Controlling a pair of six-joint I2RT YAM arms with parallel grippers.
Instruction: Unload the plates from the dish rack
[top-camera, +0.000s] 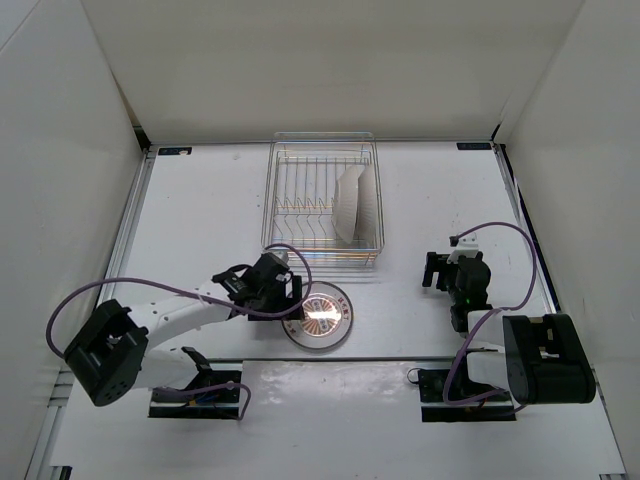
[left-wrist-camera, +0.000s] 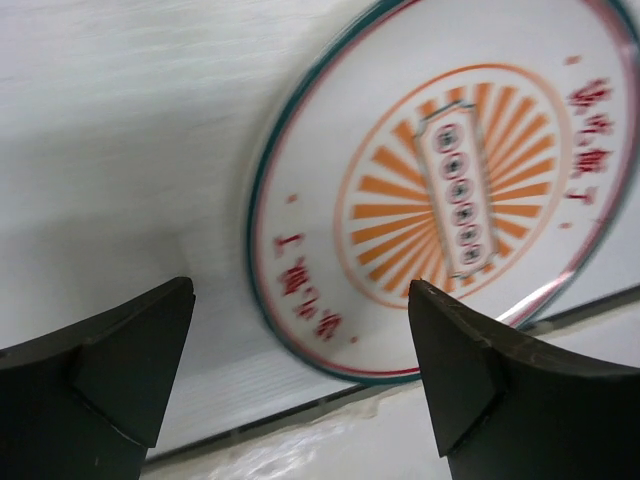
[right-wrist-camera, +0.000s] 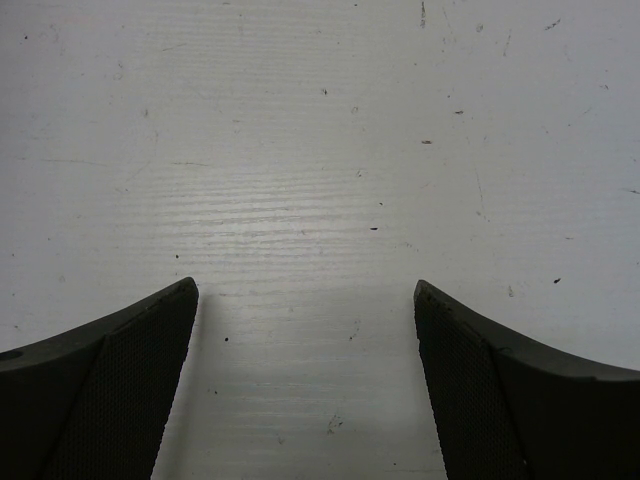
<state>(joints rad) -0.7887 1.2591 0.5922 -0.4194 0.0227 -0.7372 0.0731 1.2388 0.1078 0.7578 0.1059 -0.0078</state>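
Glaring white overhead, the plate (top-camera: 325, 315) shows orange stripes wrist-side.

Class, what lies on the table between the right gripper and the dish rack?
Nothing: in the top view only bare white table separates the right gripper from the dish rack.

Bright, even light from above, white on all sides.
In the top view the striped plate (top-camera: 320, 313) gives a strong white glare in its middle. My left wrist view is soft and a little blurred, with a grey shadow near my jaws. My right wrist view is sharp on the surface (right-wrist-camera: 320, 150); there my jaws are dark and throw a weak shadow.
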